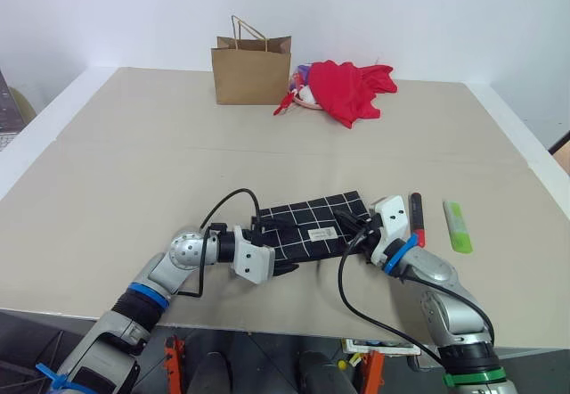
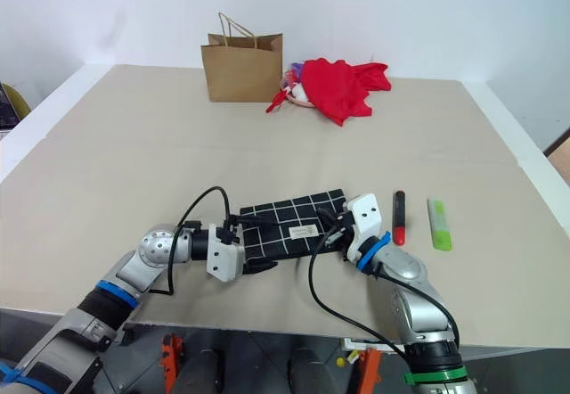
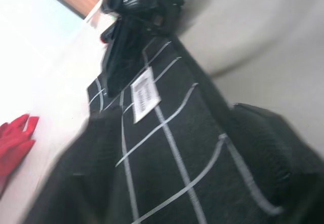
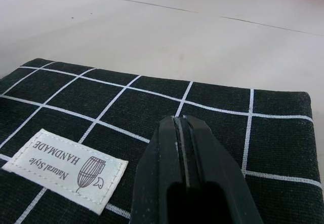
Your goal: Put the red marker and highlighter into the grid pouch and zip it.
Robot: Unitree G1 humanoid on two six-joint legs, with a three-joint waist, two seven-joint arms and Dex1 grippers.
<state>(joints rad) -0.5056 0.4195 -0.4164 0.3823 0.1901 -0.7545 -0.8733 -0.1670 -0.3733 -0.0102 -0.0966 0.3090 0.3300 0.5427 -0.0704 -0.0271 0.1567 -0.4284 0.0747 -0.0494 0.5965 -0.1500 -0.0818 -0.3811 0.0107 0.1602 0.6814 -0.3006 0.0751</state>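
The flat black grid pouch (image 1: 312,226) with thin white lines lies on the beige table (image 1: 134,162) between 2 grippers. The right gripper (image 4: 185,133), fingers pressed together, rests on its right end; the left gripper (image 1: 283,267) sits at its left edge, opening unclear. Steadying one end should ease unzipping.

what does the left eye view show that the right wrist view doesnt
Left eye view alone: the red marker and highlighter lying on the table beside the pouch, the brown paper bag, the red cloth, and the left end effector. Right wrist view alone: the white label's print, reading "Natural Style HANDMADE". Both: the grid pouch and the right end effector, shut.
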